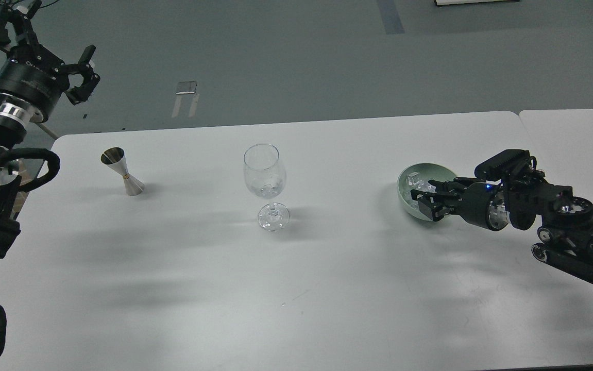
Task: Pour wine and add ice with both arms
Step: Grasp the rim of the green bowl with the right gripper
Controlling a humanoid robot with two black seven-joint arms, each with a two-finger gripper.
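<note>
A clear stemmed wine glass (265,175) stands at the table's middle, with glints at the bottom of its bowl; I cannot tell wine from glass there. A pale green bowl (403,181) at the right holds clear ice cubes (416,180). My right gripper (421,202) reaches into the bowl from the right, its fingers apart among the ice; nothing clearly shows between them. My left gripper (44,49) is raised at the far left, beyond the table's back edge, open and empty. A steel jigger (122,172) stands on the table below it.
The white table (296,288) has its back edge running across the upper middle, and a second table (574,134) butts against it at the right. Grey floor lies beyond. The left arm's cables loop at the left edge (38,170).
</note>
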